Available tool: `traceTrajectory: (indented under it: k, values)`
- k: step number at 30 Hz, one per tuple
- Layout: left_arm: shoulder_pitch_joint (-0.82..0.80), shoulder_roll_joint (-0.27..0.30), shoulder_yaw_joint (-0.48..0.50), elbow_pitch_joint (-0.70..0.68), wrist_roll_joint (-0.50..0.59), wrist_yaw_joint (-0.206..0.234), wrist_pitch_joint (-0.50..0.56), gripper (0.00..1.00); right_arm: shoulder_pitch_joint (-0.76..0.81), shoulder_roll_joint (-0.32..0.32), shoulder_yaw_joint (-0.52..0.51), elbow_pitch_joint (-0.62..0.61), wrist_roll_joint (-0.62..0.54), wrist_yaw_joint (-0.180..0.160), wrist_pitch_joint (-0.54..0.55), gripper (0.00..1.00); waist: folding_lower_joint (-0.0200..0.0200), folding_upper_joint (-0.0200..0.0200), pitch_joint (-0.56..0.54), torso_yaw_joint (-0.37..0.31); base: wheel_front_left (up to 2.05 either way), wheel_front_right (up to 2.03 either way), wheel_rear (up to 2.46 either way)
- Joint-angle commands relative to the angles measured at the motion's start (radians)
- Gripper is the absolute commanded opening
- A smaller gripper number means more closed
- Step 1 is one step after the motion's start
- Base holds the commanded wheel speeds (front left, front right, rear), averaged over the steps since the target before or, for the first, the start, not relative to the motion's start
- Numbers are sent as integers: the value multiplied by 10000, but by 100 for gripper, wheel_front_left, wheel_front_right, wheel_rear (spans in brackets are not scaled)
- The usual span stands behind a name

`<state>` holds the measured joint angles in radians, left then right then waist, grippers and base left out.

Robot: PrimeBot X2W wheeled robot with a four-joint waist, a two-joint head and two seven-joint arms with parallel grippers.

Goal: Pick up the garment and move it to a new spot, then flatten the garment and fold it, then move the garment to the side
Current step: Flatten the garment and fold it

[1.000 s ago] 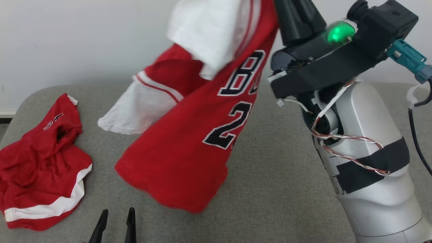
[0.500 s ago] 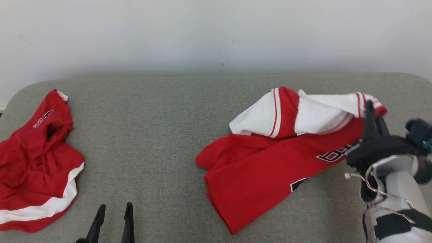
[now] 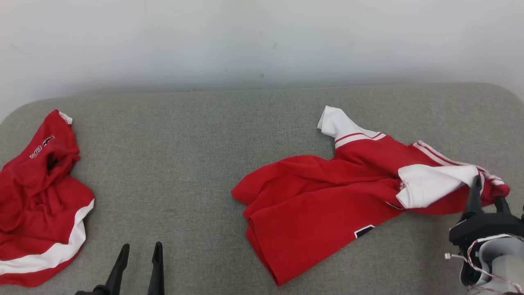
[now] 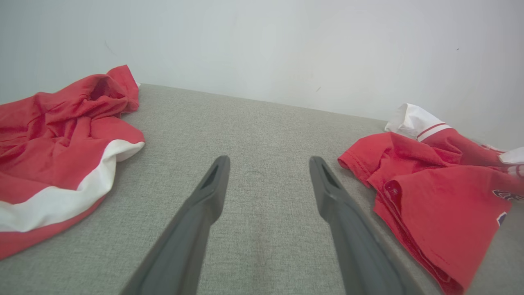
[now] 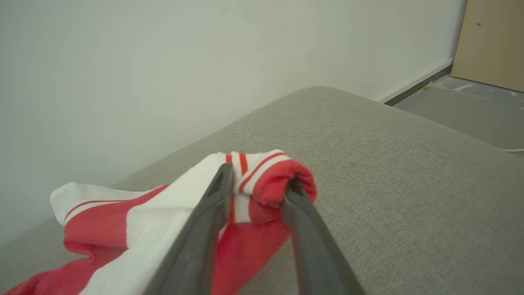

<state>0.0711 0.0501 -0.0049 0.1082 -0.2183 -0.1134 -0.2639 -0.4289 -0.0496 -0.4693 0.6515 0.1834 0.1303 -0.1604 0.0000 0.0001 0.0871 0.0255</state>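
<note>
right gripper | jaws gaping, jersey trim lying loose between: probably setting it at new spot | left gripper idling wide

Head cam sits up high, looking forward and down over the whole grey table, with the wall behind it. Left wrist cam is low and close to the table, sighting along the left pincer at that same wall. It shares the jersey and the crumpled red garment with the head view. Right wrist cam looks along the right pincer, right up against the jersey's edge, facing the table's rounded corner and the floor.
</note>
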Motion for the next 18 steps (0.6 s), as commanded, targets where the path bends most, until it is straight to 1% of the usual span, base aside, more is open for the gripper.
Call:
traceTrajectory:
  k: [1, 5, 8, 12, 18]
  values:
    - [-51, 5, 16, 22, 90, 1, -9, 100, 142, -11, 26, 15, 0, 9, -68, 100, 0, -1, -14, 8, 0, 0, 0]
    - [-43, 5, -68, 98, 79, -43, -9, 100, 709, -10, 278, -108, -135, 9, -164, 100, 0, -1, -134, 107, 0, 0, 0]
    - [42, 4, -99, 131, 60, -68, -9, 100, 1360, -8, 883, -590, -339, 9, -239, 100, 0, -1, -250, 165, 0, 0, 0]
    - [202, 6, -38, 134, 41, -86, -9, 100, 2488, -14, 1925, -1869, -551, 9, -378, 100, 0, -1, -413, 156, 0, 0, 0]
    - [419, 3, 64, 75, 78, -63, -10, 100, 3941, -13, 3125, -4066, -888, 9, -504, 100, 0, -1, -611, -5, 0, 0, 0]
